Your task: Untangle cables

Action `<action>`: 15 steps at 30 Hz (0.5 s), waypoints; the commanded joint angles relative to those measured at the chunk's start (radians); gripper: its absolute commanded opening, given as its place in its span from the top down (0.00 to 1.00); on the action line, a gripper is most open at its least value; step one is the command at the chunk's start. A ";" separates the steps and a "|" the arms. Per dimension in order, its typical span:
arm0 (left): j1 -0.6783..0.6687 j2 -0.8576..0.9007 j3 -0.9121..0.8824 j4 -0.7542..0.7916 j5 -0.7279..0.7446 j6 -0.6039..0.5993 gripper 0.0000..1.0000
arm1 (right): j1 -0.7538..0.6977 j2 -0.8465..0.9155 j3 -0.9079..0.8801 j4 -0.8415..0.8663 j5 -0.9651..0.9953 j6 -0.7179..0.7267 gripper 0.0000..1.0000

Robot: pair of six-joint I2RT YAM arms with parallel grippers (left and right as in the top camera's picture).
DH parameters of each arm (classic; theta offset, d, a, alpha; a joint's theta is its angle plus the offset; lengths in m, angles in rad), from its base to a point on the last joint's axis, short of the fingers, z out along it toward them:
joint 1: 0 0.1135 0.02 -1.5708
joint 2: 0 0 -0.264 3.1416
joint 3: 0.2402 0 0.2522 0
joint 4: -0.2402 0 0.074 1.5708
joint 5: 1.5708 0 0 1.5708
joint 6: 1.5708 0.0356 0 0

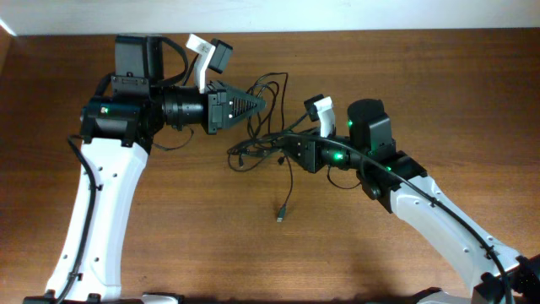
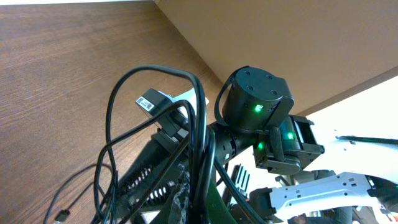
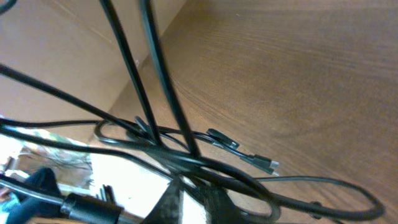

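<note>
left gripper (image 1: pixel 260 103) pinching cables (image 1: pixel 253 154); right gripper (image 1: pixel 284 145) amid the tangle

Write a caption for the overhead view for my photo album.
Two robot arms meet over a wooden table: left gripper shut on tangled black cables, right gripper at the same tangle.

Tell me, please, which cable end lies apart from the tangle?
The plug ending the lone strand that trails out of the tangle; the other ends sit within it.

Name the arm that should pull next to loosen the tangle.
Right, probably. The right gripper sits among the cables where they cross, so it could draw one out; the left gripper is shut on them, acting as anchor.
</note>
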 commanded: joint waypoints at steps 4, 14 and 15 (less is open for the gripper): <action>0.001 -0.024 0.007 -0.004 0.015 -0.006 1.00 | 0.005 0.005 0.006 -0.043 0.009 -0.002 0.96; 0.014 -0.024 0.007 -0.004 -0.122 -0.006 1.00 | -0.029 0.005 0.007 -0.050 0.030 -0.020 0.96; 0.021 -0.024 0.007 -0.005 -0.152 -0.006 1.00 | -0.047 0.005 0.007 -0.050 0.019 -0.020 0.96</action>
